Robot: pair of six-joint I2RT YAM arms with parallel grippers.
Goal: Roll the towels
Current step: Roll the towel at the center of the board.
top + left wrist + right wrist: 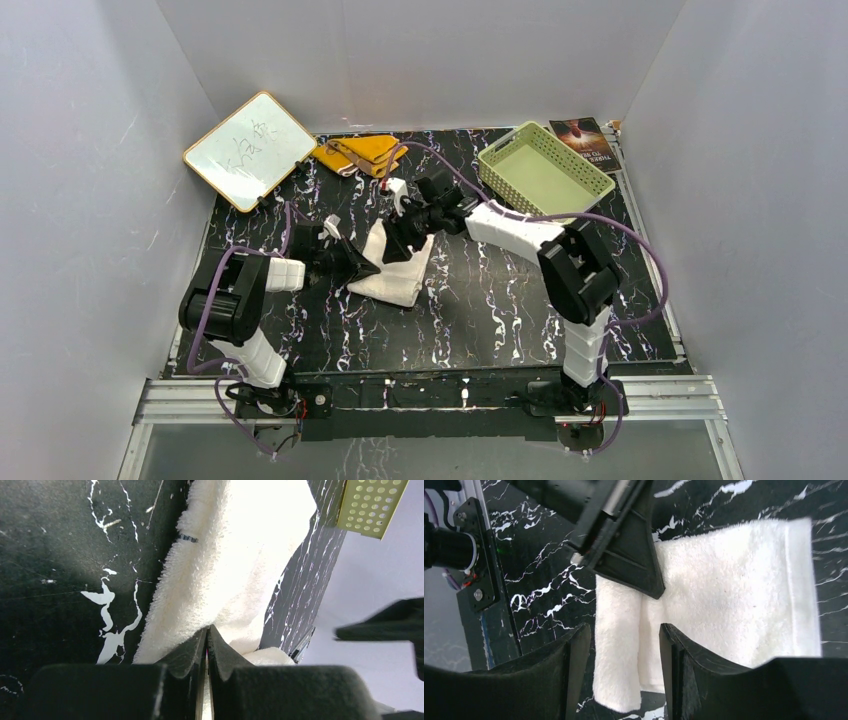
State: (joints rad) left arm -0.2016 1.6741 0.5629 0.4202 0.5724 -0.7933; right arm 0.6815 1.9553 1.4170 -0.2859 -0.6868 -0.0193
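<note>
A black, white-veined marble-look tabletop (500, 310) bears a cream-white terry towel (395, 282) at its middle. Along its far edge lie a wood-framed white board (250, 150), a mustard-yellow cloth towel (365, 152), a pale green slotted plastic basket (515, 190) and a dark booklet (590, 142).

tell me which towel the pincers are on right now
The cream-white towel at mid-table: the left pincer is shut on its edge and the right pincer stands open over it. The mustard-yellow towel lies apart by the whiteboard.
</note>
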